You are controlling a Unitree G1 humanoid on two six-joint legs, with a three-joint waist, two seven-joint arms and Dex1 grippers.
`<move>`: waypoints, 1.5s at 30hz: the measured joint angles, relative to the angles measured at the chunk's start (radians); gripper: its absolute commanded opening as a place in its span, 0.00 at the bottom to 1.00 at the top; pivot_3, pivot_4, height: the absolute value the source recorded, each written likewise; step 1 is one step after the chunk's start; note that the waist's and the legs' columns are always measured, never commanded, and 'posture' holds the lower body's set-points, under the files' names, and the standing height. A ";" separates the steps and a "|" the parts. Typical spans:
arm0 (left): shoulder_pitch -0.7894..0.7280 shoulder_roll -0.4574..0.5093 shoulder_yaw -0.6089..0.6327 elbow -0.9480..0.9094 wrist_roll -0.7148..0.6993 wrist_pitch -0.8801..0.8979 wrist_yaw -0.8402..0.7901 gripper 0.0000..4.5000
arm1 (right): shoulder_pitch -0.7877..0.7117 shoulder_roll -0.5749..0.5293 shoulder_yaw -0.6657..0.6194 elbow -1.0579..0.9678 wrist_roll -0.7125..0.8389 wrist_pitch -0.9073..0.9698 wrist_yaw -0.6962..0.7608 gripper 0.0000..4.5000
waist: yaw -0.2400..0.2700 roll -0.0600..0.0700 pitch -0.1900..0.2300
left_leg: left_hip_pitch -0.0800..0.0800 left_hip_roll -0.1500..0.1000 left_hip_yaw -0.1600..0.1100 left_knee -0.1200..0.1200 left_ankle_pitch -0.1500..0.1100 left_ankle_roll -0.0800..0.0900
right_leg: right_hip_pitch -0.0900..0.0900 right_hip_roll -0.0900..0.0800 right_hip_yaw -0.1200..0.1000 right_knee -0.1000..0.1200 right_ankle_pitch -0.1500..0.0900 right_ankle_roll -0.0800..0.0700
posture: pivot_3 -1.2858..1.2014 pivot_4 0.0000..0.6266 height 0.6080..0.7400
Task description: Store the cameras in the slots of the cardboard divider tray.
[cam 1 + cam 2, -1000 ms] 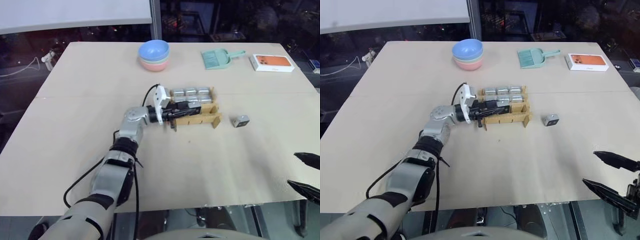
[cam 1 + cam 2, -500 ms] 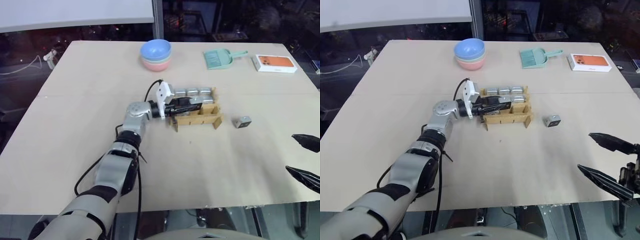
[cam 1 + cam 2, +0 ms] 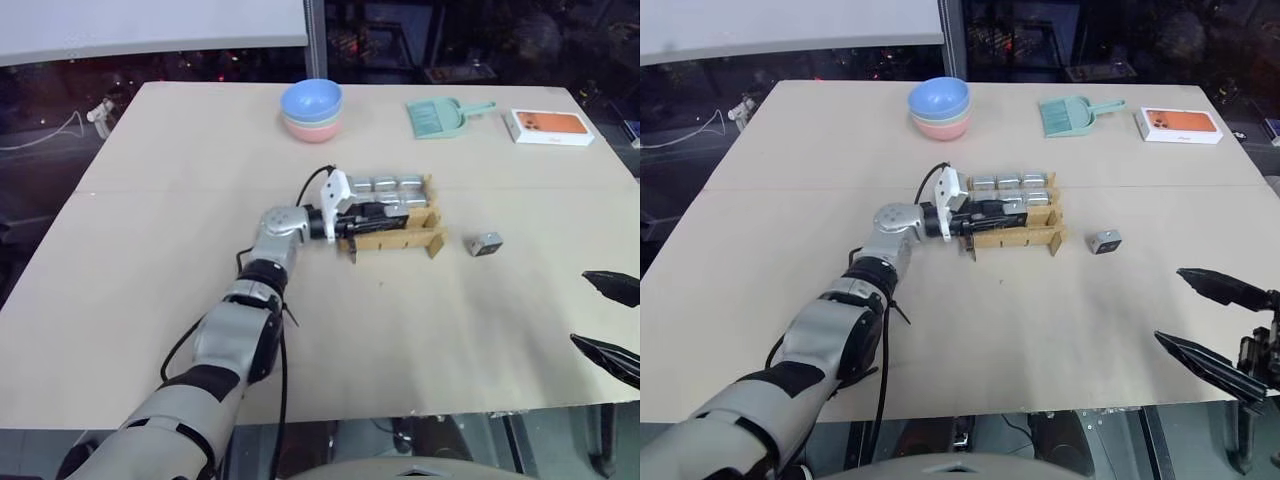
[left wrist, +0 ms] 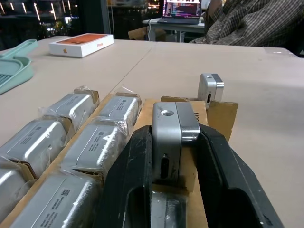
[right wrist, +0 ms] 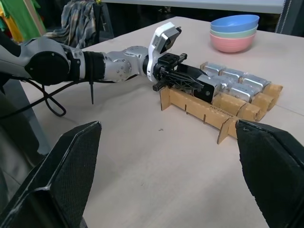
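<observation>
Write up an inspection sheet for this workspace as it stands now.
Surface: beige table, seam across it.
Job's things: cardboard divider tray, wrapped cameras in its far slots; one loose camera on the table beside it.
Clutter: stacked bowls, green dustpan, white-and-orange box.
Grippers: left gripper shut on a camera over the tray's near row; right gripper open, above the table's right side.
Cables: black cable on the left wrist.
Surroundings: person in plaid, laptop.

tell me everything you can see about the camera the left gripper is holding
The camera is a small silver-grey metal-looking cube with a round hole on top and a slot-shaped port on its near face. It stands upright, clamped between the left gripper's black fingers, over the near row of the cardboard divider tray.
</observation>
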 measured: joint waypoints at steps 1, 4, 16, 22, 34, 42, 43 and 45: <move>-0.002 0.001 -0.001 0.001 0.005 0.000 -0.001 0.17 | 0.000 0.001 0.000 0.000 0.000 0.000 0.000 0.99 | 0.000 0.000 0.000 | 0.000 0.000 0.000 0.000 0.000 0.000 | 0.000 0.000 0.000 0.000 0.000 0.000 | 0.52 0.24 1.00; -0.007 0.009 -0.003 0.007 0.025 0.001 -0.004 0.40 | 0.000 0.002 0.000 0.000 0.000 -0.002 -0.005 1.00 | -0.001 0.000 0.000 | 0.000 0.000 0.000 0.000 0.000 0.000 | 0.000 0.000 0.000 0.000 0.000 0.000 | 0.52 0.24 1.00; 0.001 0.049 0.032 -0.100 -0.035 0.111 -0.152 1.00 | -0.060 -0.001 0.048 0.007 -0.085 -0.027 -0.041 1.00 | -0.004 -0.001 0.000 | 0.000 0.000 0.000 0.000 0.000 0.000 | -0.001 0.000 0.000 0.000 0.000 0.000 | 0.52 0.24 1.00; 0.060 0.220 0.033 -0.487 -0.123 0.393 -0.245 1.00 | -0.147 -0.055 0.160 0.084 -0.200 -0.020 -0.101 1.00 | -0.015 0.001 0.000 | 0.001 0.003 0.001 0.000 0.000 0.000 | -0.001 0.000 0.001 0.002 0.000 0.000 | 0.52 0.24 1.00; 0.449 0.767 0.185 -1.293 -0.377 1.054 -0.251 1.00 | -0.842 -0.178 0.732 0.792 -0.690 -0.370 0.079 1.00 | -0.017 0.004 0.004 | 0.001 0.005 0.009 0.001 0.000 0.000 | -0.002 0.000 0.001 0.002 -0.004 -0.001 | 0.52 0.24 1.00; 0.453 0.804 0.330 -1.415 -0.613 1.159 -0.200 1.00 | -1.176 -0.135 0.909 1.231 -0.834 -0.571 0.297 1.00 | -0.029 0.005 0.005 | 0.000 0.004 0.009 -0.001 0.002 -0.003 | -0.003 0.001 0.001 0.002 0.000 -0.001 | 0.52 0.24 1.00; 0.459 0.815 0.335 -1.422 -0.624 1.161 -0.197 1.00 | -1.204 -0.123 0.921 1.266 -0.848 -0.584 0.308 1.00 | -0.031 0.005 0.005 | 0.000 0.003 0.009 -0.001 0.002 -0.003 | -0.003 0.001 0.002 0.002 0.000 -0.001 | 0.52 0.24 1.00; 0.469 0.825 0.337 -1.435 -0.640 1.162 -0.195 1.00 | -1.240 -0.110 0.943 1.313 -0.873 -0.606 0.321 1.00 | -0.032 0.006 0.006 | 0.001 0.003 0.009 -0.001 0.002 -0.003 | -0.003 0.001 0.002 0.002 0.000 -0.001 | 0.52 0.24 1.00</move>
